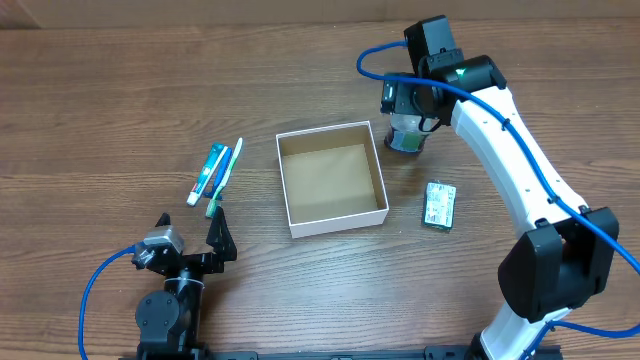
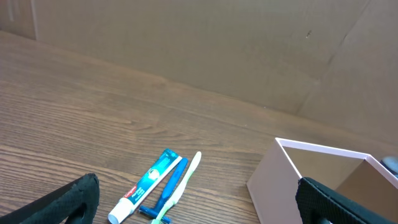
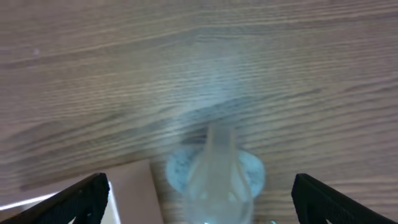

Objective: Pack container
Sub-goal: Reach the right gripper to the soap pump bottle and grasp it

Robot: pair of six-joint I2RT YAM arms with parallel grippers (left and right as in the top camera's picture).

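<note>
Wooden table [image 1: 100,100] holds the container [image 1: 338,219], its brown cardboard floor fully showing.

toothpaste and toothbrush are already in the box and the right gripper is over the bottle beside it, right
No. The overhead view shows the toothpaste and toothbrush lying left of the container, not in it. The right gripper is over the bottle beside it.

The counter [image 1: 110,90] carries one container [image 1: 338,221], one toothpaste tube [image 1: 205,172] and one pale toothbrush [image 1: 228,172]. There is also one blue-handled tool [image 2: 166,190] between those two, razor or brush I cannot tell. Add one green packet [image 1: 439,206] and one clear bottle [image 1: 405,138]: six things, one of each kind.
</note>
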